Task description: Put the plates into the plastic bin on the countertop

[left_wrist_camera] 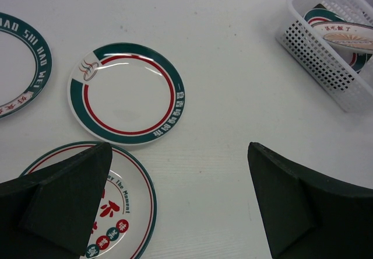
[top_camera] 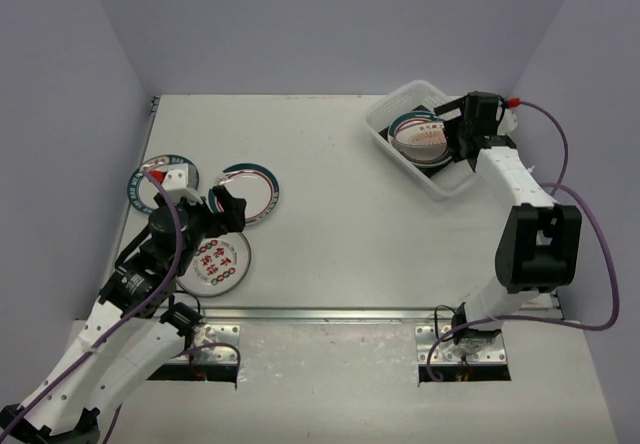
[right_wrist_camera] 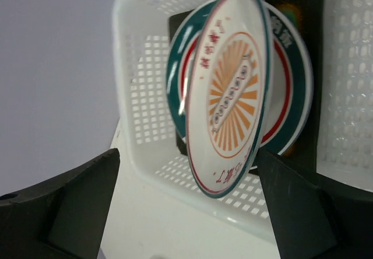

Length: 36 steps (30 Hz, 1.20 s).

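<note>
Plates (top_camera: 425,134) already fill part of the plastic bin (top_camera: 398,160); a sunburst plate (right_wrist_camera: 230,95) leans tilted on them between the right gripper (right_wrist_camera: 187,165) and its wide-spread jaws, not clamped. Three round plates (top_camera: 248,192) wait on the countertop (top_camera: 400,254) near the left gripper (left_wrist_camera: 179,148), spread wide and empty

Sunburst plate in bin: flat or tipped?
Tipped: round white orange sunburst plate sits tilted over a teal-rimmed plate in the white plastic bin.
</note>
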Tool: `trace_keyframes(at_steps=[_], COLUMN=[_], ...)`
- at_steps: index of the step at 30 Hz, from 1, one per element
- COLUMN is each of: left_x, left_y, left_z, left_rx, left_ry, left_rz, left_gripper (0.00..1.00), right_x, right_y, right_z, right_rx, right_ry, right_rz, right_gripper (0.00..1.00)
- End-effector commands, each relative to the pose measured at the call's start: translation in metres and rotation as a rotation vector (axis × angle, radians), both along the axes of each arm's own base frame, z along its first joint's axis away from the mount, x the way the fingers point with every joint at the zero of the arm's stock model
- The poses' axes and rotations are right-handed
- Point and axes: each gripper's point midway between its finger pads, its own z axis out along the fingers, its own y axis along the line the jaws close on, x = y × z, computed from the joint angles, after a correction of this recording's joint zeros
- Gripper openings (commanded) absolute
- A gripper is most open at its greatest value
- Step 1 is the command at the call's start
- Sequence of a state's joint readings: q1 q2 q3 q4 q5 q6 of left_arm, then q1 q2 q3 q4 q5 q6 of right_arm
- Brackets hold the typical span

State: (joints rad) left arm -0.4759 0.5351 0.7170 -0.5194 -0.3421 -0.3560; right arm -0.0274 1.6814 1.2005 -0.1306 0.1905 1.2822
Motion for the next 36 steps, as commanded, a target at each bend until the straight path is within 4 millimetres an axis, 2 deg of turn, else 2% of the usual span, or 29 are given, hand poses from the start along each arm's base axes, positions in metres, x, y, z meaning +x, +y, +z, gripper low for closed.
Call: trace_keyframes(at_steps=[1,2,3,5,9,11,14,17,19,21,25,26,27,28,30,32,33,36], left_x=[0.006,0.005,0.006,0.005,0.005,0.005,0.005,0.001,-0.005,-0.012,-0.031,-0.034,-0.039,-0.042,-0.044,-0.044,-0.043,-0.039], left_y=[0.0,0.0,0.0,0.002,0.004,0.005,0.008,0.024,0.042,0.061,0.081,0.085,0.087,0.089,0.09,0.09,0.089,0.086], left_z=[0.015,0.015,0.016,0.016,0.017,0.016,0.017,0.023,0.03,0.038,0.054,0.057,0.061,0.063,0.064,0.064,0.063,0.06], left_rx=[-0.013,-0.012,-0.013,-0.013,-0.014,-0.012,-0.012,-0.032,-0.049,-0.072,-0.143,-0.158,-0.175,-0.184,-0.193,-0.193,-0.19,-0.172], left_ry=[-0.05,-0.051,-0.052,-0.053,-0.055,-0.053,-0.052,-0.069,-0.097,-0.135,-0.23,-0.251,-0.272,-0.286,-0.296,-0.297,-0.293,-0.271], left_rz=[0.002,0.004,0.004,0.016,0.027,0.029,0.05,0.131,0.22,0.316,0.394,0.403,0.408,0.411,0.411,0.408,0.406,0.4], left_gripper=[1.0,1.0,1.0,1.0,1.0,1.0,1.0,1.0,1.0,1.0,1.0,1.0,1.0,1.0,1.0,1.0,1.0,1.0], right_x=[-0.008,-0.012,-0.011,-0.02,-0.031,-0.035,-0.054,-0.106,-0.141,-0.182,-0.237,-0.248,-0.263,-0.263,-0.276,-0.282,-0.285,-0.279], right_y=[0.022,0.042,0.043,0.078,0.112,0.127,0.175,0.258,0.3,0.342,0.396,0.408,0.422,0.427,0.452,0.469,0.478,0.486], right_z=[0.075,0.077,0.083,0.082,0.064,0.064,0.077,0.076,0.052,0.016,-0.045,-0.047,-0.066,-0.076,-0.085,-0.099,-0.115,-0.142], right_rx=[-0.123,-0.125,-0.147,-0.201,-0.127,-0.094,-0.137,-0.138,-0.136,-0.123,0.095,0.139,0.172,0.187,0.21,0.249,0.268,0.303], right_ry=[-0.106,-0.102,-0.111,-0.102,-0.104,-0.127,-0.192,-0.289,-0.271,-0.256,-0.181,-0.179,-0.128,-0.111,-0.107,-0.061,-0.024,0.053], right_rz=[0.15,0.216,0.234,0.384,0.547,0.618,0.808,1.174,1.336,1.479,1.575,1.588,1.607,1.59,1.578,1.546,1.531,1.434], right_gripper=[0.99,0.99,0.99,0.99,0.99,0.99,0.99,0.99,0.99,0.99,0.99,0.99,0.99,0.99,0.99,0.98,0.97,0.91])
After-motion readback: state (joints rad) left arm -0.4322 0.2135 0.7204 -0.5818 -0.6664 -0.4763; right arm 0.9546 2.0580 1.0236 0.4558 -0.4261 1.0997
